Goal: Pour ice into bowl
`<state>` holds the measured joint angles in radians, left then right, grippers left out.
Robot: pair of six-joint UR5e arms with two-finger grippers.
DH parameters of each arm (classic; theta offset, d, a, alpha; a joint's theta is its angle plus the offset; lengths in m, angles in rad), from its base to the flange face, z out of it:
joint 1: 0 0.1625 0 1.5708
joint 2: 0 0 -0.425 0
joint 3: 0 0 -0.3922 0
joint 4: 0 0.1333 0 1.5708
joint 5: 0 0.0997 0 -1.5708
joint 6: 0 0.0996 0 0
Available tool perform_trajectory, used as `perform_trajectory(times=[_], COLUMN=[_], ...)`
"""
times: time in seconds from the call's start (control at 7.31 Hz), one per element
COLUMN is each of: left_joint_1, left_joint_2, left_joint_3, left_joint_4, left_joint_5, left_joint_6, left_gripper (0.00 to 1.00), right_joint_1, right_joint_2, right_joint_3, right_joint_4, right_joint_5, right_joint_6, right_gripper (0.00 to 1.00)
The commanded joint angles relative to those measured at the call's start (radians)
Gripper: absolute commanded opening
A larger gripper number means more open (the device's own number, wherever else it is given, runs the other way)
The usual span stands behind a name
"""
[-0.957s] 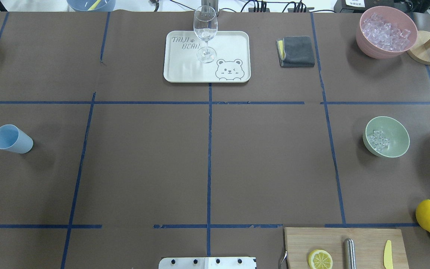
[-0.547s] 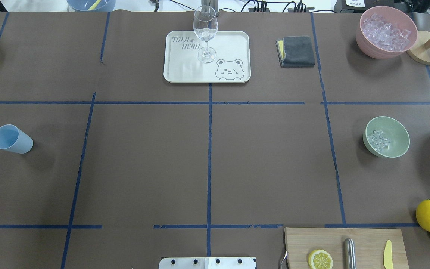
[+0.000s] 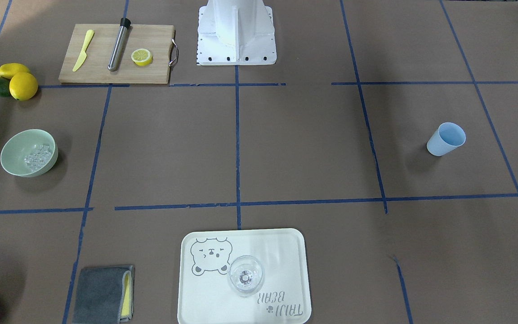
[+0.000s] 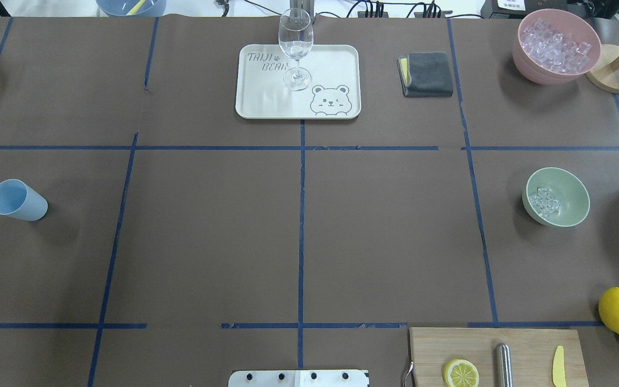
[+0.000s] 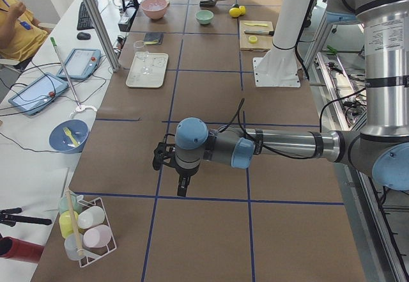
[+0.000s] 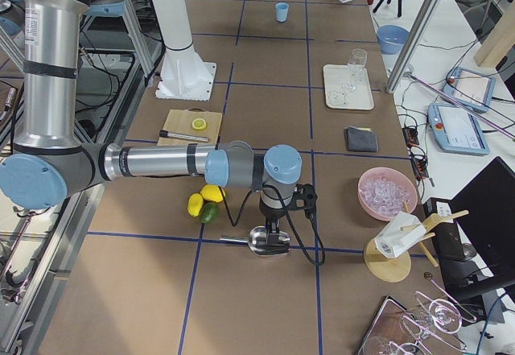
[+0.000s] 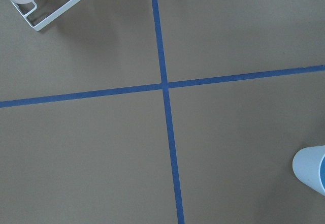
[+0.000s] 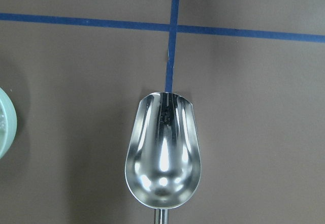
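Sitting apart: one bowl holding ice, one cup.

Bright, even light from above covers the brown table, leaving only soft, faint shadows beside the bowl and the light blue cup. The metal scoop carries white glare streaks in the right wrist view; focus is sharp throughout.

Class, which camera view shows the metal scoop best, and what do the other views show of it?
The right wrist-mounted view: the scoop sits large and centred, its pan plainly empty. Exterior right shows it small, from the side; overhead catches only what seems a sliver at the right edge; the other views miss it.
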<state>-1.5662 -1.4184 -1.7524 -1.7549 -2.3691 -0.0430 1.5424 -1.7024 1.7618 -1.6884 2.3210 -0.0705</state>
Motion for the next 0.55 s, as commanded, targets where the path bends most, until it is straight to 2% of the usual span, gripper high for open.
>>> perform_trajectory(times=[0.0,0.41], left_joint_1=[0.002,0.003], left_joint_2=[0.004,0.01], left_joint_3=[0.005,0.007], left_joint_4=[0.008,0.009], left_joint_5=[0.001,0.001], left_joint_6=[0.0,0.0], left_gripper=[1.0,1.0], right_joint_1=[-0.002,-0.001], right_joint_2=[-0.022,-0.017], right_joint_3=[-0.005,0.013], right_joint_4=[0.003,0.004], right_joint_5=[-0.003,0.014], right_joint_6=[-0.006,0.011], right_gripper=[1.0,1.0])
